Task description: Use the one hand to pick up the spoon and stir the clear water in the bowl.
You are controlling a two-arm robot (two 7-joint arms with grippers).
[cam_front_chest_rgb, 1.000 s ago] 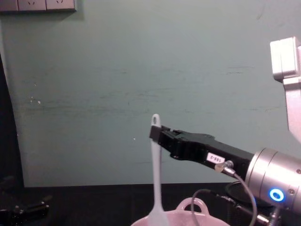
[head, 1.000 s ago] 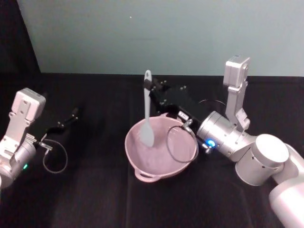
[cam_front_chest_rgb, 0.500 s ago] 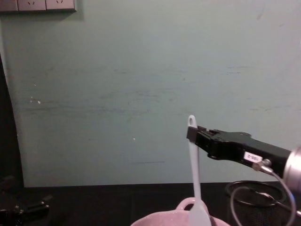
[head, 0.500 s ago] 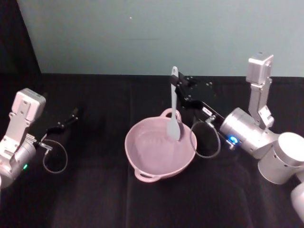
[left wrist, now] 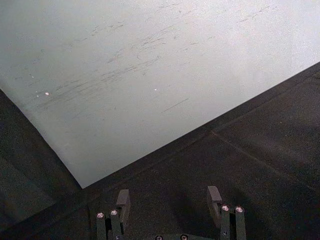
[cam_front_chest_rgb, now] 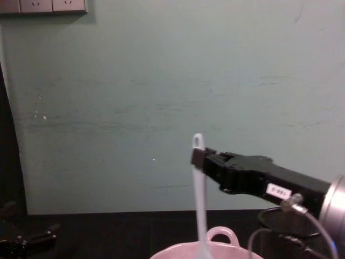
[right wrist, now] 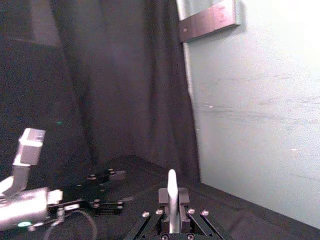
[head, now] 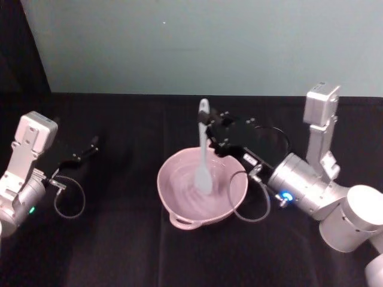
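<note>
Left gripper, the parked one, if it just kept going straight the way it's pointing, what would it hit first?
The left gripper, open and parked at the robot's left, points across bare black tabletop toward the pale green wall. The way looks free up to that wall, though depth is hard to judge.

Table [head: 119, 251]: black cloth cover, back edge against a pale green wall. On it: pink bowl [head: 179, 206], about centre, looped handle toward the back edge; black wire-mesh cup [cam_front_chest_rgb: 285, 229], right of the bowl, toward the back.
</note>
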